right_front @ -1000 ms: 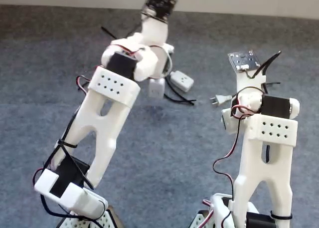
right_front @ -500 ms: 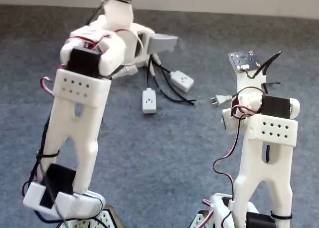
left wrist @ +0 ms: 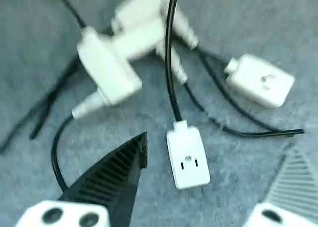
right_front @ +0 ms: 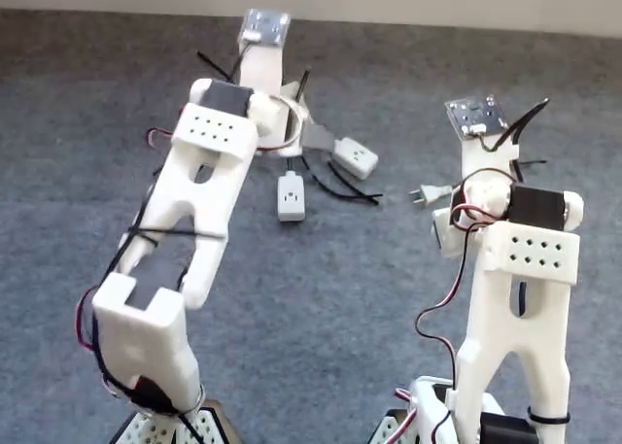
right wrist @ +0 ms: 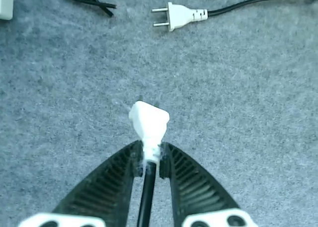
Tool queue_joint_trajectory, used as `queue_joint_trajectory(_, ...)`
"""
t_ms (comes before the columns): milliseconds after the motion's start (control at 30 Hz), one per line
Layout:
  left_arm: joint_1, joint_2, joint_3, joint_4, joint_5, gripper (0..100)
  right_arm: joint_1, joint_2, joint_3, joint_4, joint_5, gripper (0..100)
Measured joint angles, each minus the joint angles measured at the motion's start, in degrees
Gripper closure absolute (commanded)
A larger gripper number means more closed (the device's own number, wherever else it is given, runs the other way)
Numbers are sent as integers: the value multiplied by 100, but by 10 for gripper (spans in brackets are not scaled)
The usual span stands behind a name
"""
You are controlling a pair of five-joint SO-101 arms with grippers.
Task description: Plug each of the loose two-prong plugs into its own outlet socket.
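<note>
In the left wrist view my left gripper (left wrist: 217,145) hangs open over the carpet, right beside a white outlet socket (left wrist: 188,158) on a black cord. Farther off lie a second socket (left wrist: 258,81) and a white joined plug-and-socket block (left wrist: 112,68). The high view has both sockets (right_front: 291,196) (right_front: 355,155) beside the left gripper. My right gripper (right wrist: 149,155) is shut on a white two-prong plug (right wrist: 149,120), gripped at its cord neck with the prongs pointing away, well above the carpet. A loose two-prong plug (right wrist: 179,14) (right_front: 428,193) lies beyond it.
Black cords (right_front: 340,184) loop across the grey carpet between the sockets and the loose plug. The right arm (right_front: 515,259) stands upright at the near right. Open carpet spreads at the left and centre front.
The left arm swung out to the left, then back toward the centre, uncovering the nearer socket. The right arm kept still with its plug.
</note>
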Motion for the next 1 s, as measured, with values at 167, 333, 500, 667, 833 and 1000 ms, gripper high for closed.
queue_joint_trajectory(167,0,721,-413,607,448,712,9,0,0,-26,0,962)
queue_joint_trajectory(333,0,1521,-659,686,651,713,0,0,0,-26,0,962)
queue_joint_trajectory(500,0,1925,-695,730,695,713,0,0,0,-26,0,962)
queue_joint_trajectory(667,149,1978,-712,730,695,713,0,0,0,-26,0,962)
queue_joint_trajectory(833,316,2215,-712,730,695,819,0,0,0,-26,0,962)
queue_joint_trajectory(1000,352,2356,-826,703,730,899,0,0,0,-26,0,962)
